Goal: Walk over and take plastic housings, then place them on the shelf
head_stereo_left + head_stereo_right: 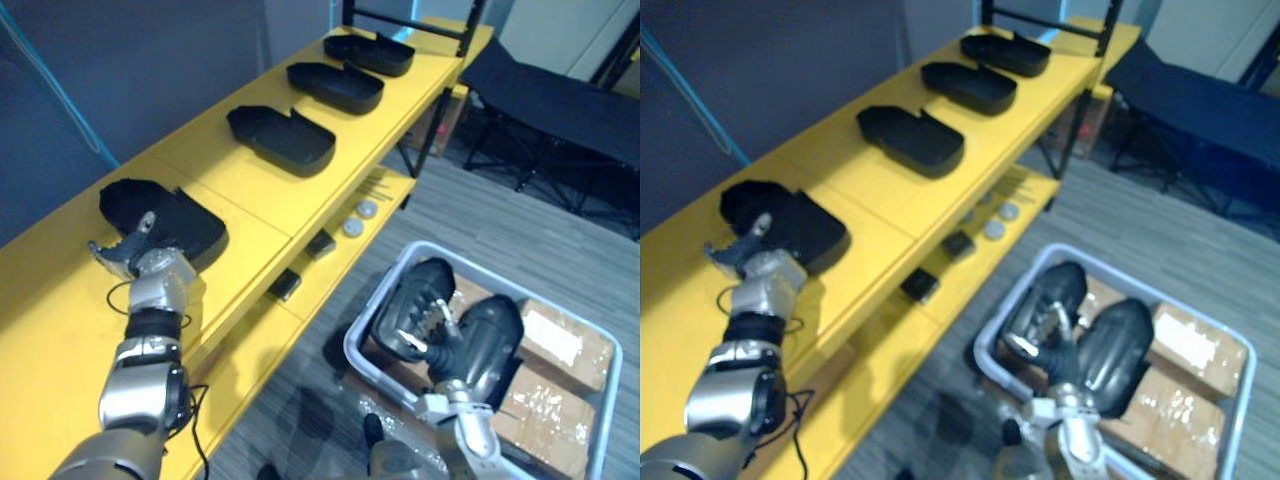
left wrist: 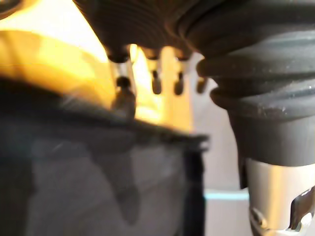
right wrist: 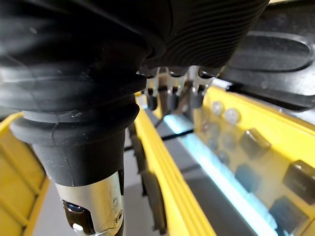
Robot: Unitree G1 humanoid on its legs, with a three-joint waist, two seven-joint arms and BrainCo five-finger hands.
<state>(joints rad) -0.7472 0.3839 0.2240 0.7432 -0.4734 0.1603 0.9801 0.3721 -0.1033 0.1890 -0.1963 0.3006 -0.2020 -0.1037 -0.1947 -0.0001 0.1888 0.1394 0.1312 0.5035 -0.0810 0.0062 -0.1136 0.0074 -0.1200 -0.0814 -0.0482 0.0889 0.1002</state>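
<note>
**Status: left hand at nearest housing on shelf; right hand at bin**

1. The yellow shelf (image 1: 215, 175) carries four black plastic housings in a row along its top board.
   - The nearest housing (image 1: 190, 225) lies by the board's near end.
   - The second housing (image 1: 280, 138), third housing (image 1: 335, 86) and fourth housing (image 1: 370, 52) follow toward the far end, each set apart from the next.
2. The left hand (image 1: 135, 258) rests at the near rim of the nearest housing. Its fingers are spread and relaxed and touch the rim, with the thumb raised, and they are not closed round the part.
3. The right hand (image 1: 432, 325) is held above the grey bin (image 1: 352, 348), which is on the floor beside the shelf.
   - It is over two more housings, the left bin housing (image 1: 425, 280) and the right bin housing (image 1: 492, 340).
   - Whether it grips either one cannot be told.
4. Cardboard boxes (image 1: 555, 335) lie in the bin's far part.
5. The lower board holds small parts (two pale discs (image 1: 367, 209) and two black blocks (image 1: 320, 243)).
</note>
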